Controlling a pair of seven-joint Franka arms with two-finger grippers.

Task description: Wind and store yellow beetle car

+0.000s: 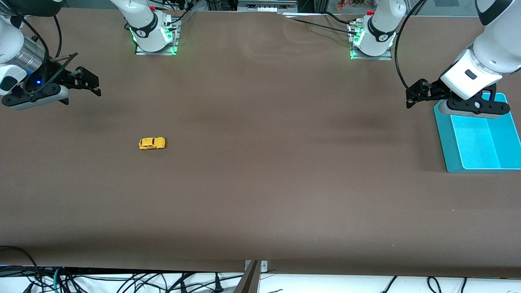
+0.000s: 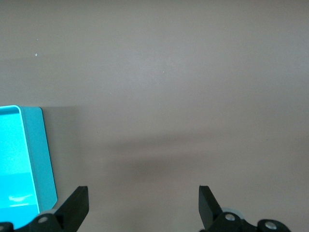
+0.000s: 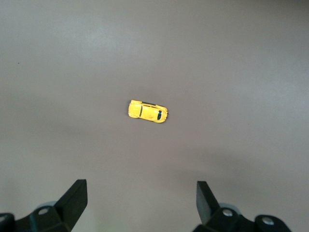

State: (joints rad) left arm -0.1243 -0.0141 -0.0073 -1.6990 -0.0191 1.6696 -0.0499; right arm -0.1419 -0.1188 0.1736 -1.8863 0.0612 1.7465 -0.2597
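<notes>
The yellow beetle car (image 1: 152, 143) stands on its wheels on the brown table toward the right arm's end. It also shows in the right wrist view (image 3: 147, 111), apart from the fingers. My right gripper (image 1: 90, 83) is open and empty, raised over the table at the right arm's end, away from the car. My left gripper (image 1: 414, 95) is open and empty, raised beside the turquoise bin (image 1: 480, 136) at the left arm's end. The left wrist view shows its open fingers (image 2: 77, 205) over bare table and the bin's corner (image 2: 41, 154).
The turquoise bin is open-topped and holds nothing that I can see. The arms' bases (image 1: 154, 34) stand along the table's edge farthest from the front camera. Cables (image 1: 122, 280) hang below the table's near edge.
</notes>
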